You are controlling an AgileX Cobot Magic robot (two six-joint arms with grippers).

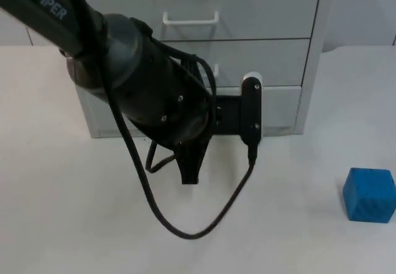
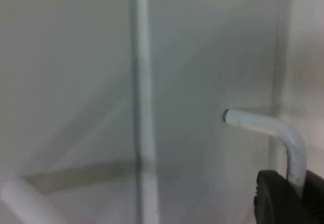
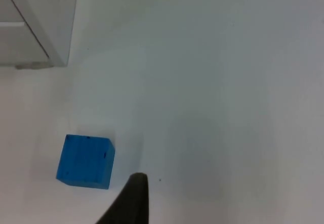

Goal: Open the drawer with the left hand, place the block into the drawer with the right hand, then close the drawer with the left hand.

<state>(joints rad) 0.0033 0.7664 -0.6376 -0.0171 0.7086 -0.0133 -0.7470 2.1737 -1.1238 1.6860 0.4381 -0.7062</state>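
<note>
A grey drawer cabinet [image 1: 278,14] stands at the back of the table, and its drawer fronts look shut. The top drawer carries a white handle [image 1: 190,20]. My left arm [image 1: 142,82] reaches across the cabinet's lower drawers and hides most of them. In the left wrist view my left gripper [image 2: 288,201] is closed on a white handle [image 2: 283,133] on a grey drawer front. The blue block [image 1: 369,194] rests on the table at the right. In the right wrist view the blue block [image 3: 85,162] lies beside my right gripper [image 3: 132,196], which hovers above the table.
The cabinet's corner [image 3: 48,42] stands a good way from the block. The white table [image 1: 74,224] stretches bare in front of the cabinet. The block lies close to the top view's right edge.
</note>
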